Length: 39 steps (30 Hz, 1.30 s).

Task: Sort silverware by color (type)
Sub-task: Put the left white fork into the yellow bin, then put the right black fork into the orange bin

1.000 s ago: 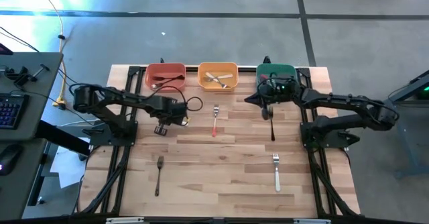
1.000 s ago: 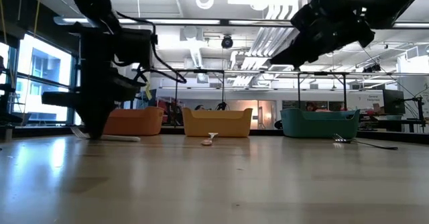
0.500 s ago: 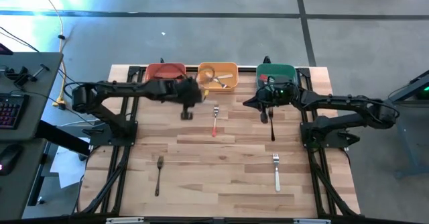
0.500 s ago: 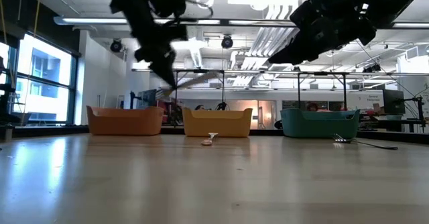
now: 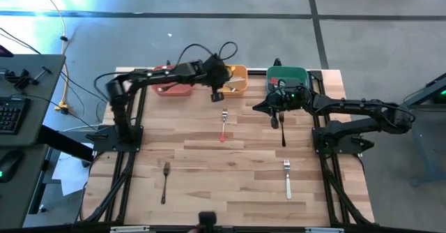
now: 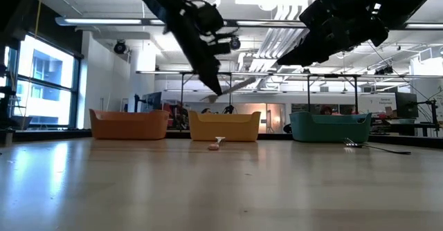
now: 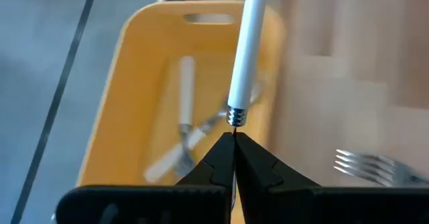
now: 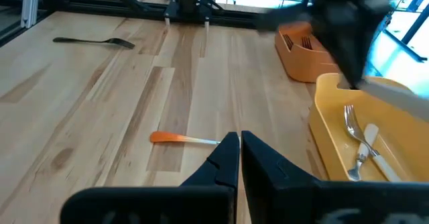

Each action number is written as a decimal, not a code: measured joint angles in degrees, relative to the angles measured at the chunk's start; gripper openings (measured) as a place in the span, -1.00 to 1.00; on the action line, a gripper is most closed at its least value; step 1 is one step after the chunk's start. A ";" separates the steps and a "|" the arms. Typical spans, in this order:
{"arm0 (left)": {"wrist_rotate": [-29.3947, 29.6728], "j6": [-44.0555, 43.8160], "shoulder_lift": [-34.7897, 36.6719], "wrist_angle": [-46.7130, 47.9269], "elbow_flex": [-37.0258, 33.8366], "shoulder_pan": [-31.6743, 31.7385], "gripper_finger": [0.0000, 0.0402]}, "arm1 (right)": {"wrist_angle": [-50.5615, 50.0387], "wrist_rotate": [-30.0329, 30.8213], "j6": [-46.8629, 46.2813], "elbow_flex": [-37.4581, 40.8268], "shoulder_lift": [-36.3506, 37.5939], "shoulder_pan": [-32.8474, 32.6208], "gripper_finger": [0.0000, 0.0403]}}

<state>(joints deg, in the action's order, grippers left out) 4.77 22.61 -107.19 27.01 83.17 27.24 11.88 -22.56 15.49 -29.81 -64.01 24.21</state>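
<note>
My left gripper is shut on a white-handled fork and hangs above the orange bin, seen from the side in the low view. A white-handled fork and a white-handled spoon lie inside that bin. My right gripper is shut and empty, hovering over the table in front of the green bin. Flat on the table lie a red-handled fork, a dark fork beside my right gripper, another dark fork and a white fork. My left gripper pinches the fork at its thin metal neck, just past the ribbed collar of the white handle, between the two fingertips. The handle points away from the fingers, over the bin. The fork is lifted clear, slanting slightly upward in the low view; its tines are hidden.
The red bin, with dark forks in it, the orange bin and the green bin stand in a row along the table's far edge. Black frame rails run down both sides of the table. Bare wood lies between the scattered forks in the middle and near part.
My left gripper has risen from the table's left-middle, where it stood low on the white fork, and swung toward the far edge and the right, ending above the orange bin. The fork has come up off the table with it. My right gripper has stayed shut.
</note>
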 joint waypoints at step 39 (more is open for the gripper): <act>-0.67 3.54 -12.42 -0.23 7.96 6.13 -0.99 | -0.11 0.47 -3.21 0.01 0.00 0.00 -1.00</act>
<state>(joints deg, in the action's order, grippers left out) 4.10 26.15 -119.61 26.79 91.13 33.37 11.77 -22.09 12.27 -29.81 -64.01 24.21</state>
